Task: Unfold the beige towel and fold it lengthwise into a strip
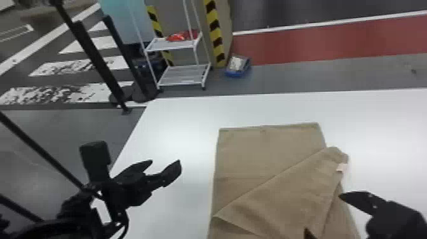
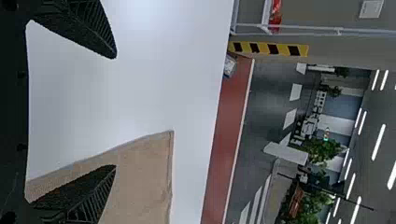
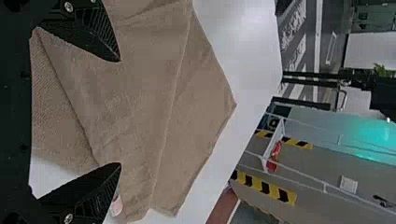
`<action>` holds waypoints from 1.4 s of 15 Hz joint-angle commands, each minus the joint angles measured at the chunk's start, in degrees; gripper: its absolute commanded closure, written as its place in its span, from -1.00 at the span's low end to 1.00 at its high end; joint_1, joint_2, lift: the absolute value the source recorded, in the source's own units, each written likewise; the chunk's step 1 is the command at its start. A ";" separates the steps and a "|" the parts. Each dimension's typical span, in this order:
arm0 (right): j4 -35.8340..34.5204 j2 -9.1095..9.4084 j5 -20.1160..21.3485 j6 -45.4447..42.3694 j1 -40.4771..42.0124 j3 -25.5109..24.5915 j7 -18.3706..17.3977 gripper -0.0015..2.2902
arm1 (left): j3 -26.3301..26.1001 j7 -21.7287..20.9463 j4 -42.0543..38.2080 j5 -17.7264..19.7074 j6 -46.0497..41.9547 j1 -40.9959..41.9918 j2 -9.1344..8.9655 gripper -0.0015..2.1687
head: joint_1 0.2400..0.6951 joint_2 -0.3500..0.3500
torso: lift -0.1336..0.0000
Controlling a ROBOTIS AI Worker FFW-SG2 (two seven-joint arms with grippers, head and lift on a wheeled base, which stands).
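Well, one beige towel lies on one table.

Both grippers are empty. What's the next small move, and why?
I'd probably lower the right gripper and pinch the slanted flap near the pale tag. Its fingers are open close by, and that flap lies diagonally over the towel, so lifting it should help the unfolding.

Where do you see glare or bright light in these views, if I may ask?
Head view: glare on the white table, either side of the towel; left wrist view: a bright patch on the table, plus glowing ceiling lights; right wrist view: glare on the table beside the towel, and a teal glow on a panel.
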 commanded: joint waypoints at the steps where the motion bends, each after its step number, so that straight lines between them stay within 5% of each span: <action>1: 0.01 0.54 9.09 10.23 -4.84 11.00 1.26 -0.93 | 0.65 -0.26 1.45 0.32 0.00 -1.58 -0.15 -0.97 | 1.00 1.00 | -0.88; 4: 1.77 1.77 11.46 29.92 -13.63 20.05 2.22 -0.93 | 1.44 -0.35 2.33 0.85 0.00 -1.67 -0.15 -0.97 | 1.00 1.00 | -0.88; 7: 6.52 4.31 15.41 38.36 -18.55 24.18 2.57 -0.93 | 1.71 -0.52 4.00 0.85 -0.18 -2.55 -0.15 -0.97 | 1.00 1.00 | -0.88; 16: 15.39 8.80 19.19 42.23 -24.53 27.79 4.51 -0.91 | 1.79 -1.32 6.46 0.76 -0.53 -3.16 -0.15 -0.97 | 1.00 1.00 | -0.88; 21: 17.15 10.12 22.71 44.86 -26.28 27.61 4.42 -0.74 | 1.88 -1.40 7.07 0.76 -0.88 -3.34 -0.15 -0.97 | 1.00 1.00 | -0.88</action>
